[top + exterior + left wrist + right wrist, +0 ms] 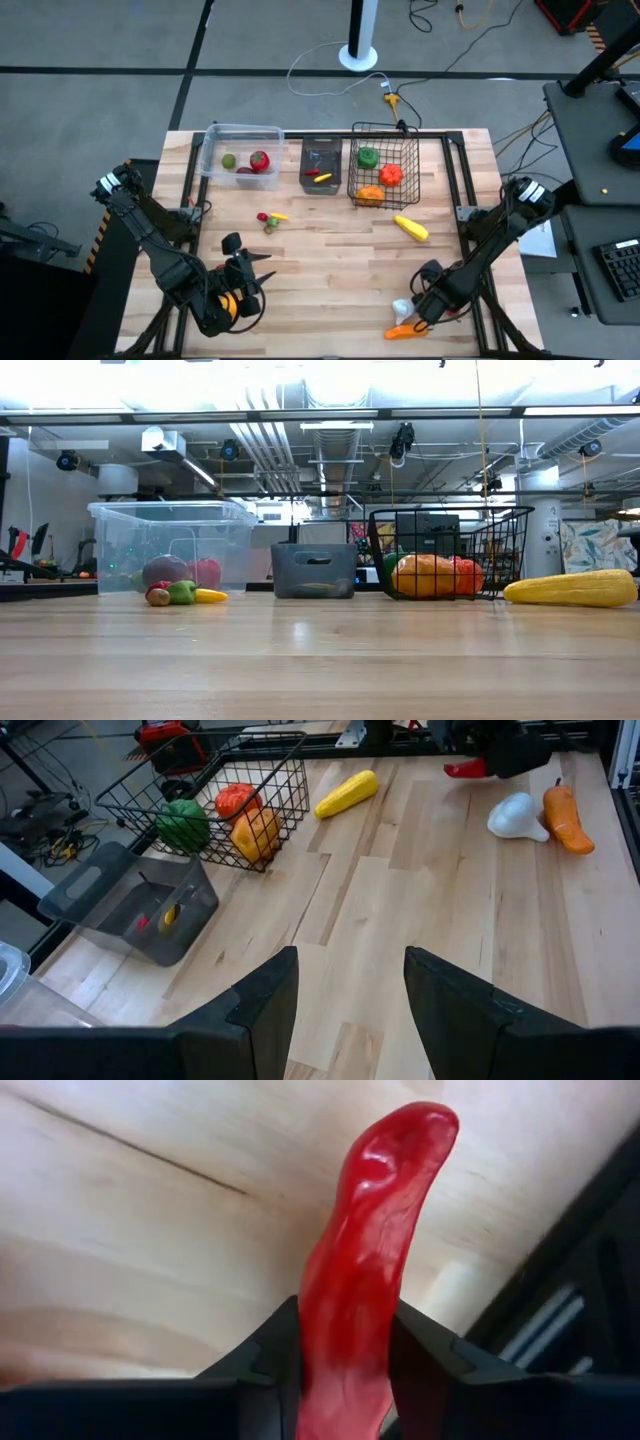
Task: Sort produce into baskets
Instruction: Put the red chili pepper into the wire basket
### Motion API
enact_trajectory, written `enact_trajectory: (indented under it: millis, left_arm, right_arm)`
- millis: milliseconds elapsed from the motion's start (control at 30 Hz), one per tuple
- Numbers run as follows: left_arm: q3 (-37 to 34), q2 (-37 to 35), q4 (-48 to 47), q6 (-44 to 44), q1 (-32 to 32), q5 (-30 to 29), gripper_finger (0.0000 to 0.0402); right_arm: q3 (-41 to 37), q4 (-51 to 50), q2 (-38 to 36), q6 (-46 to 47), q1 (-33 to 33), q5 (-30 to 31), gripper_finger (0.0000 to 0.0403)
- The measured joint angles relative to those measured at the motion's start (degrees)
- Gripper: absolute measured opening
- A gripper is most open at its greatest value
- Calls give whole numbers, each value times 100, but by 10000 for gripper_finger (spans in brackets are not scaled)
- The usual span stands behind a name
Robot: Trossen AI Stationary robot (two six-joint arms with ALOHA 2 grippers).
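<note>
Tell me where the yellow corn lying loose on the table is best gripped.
Probably across the middle of the corn, coming straight down from above. It lies flat with bare table all around it, so a claw can straddle its narrow width there.

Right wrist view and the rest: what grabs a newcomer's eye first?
The glossy red chili pepper fills the right wrist view, pinched between the right gripper fingers at the table's front right. Next to it lie a white garlic bulb and an orange carrot. At the back, the black wire-mesh basket holds green, red and orange produce.
</note>
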Motion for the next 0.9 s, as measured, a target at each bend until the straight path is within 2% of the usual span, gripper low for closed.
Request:
enact_trajectory:
  millis: [100, 167, 267, 400, 500, 633, 900]
  left_arm:
    - [0, 0, 0, 1, 0, 0, 167]
    - [0, 0, 0, 2, 0, -37, 167]
    - [0, 0, 4, 2, 0, -179, 167]
    - [0, 5, 2, 24, 0, -243, 167]
    - [0, 59, -9, 40, 0, -245, 167]
    - [0, 175, -13, 48, 0, -243, 167]
    - [0, 223, -15, 46, 0, -240, 167]
  right_arm:
    - [125, -258, -281, 50, -47, 24, 116]
    - [299, -463, -477, 42, -108, 257, 119]
    - [575, -580, -775, -106, -242, 1008, 117]
    - [995, -594, -1092, -741, -565, 2199, 112]
    - [1348, -591, -1207, -1528, -930, 2965, 113]
    - [1863, -580, -1200, -2887, -1581, 3650, 114]
    - [2674, -571, -1107, -5546, -3112, 4164, 115]
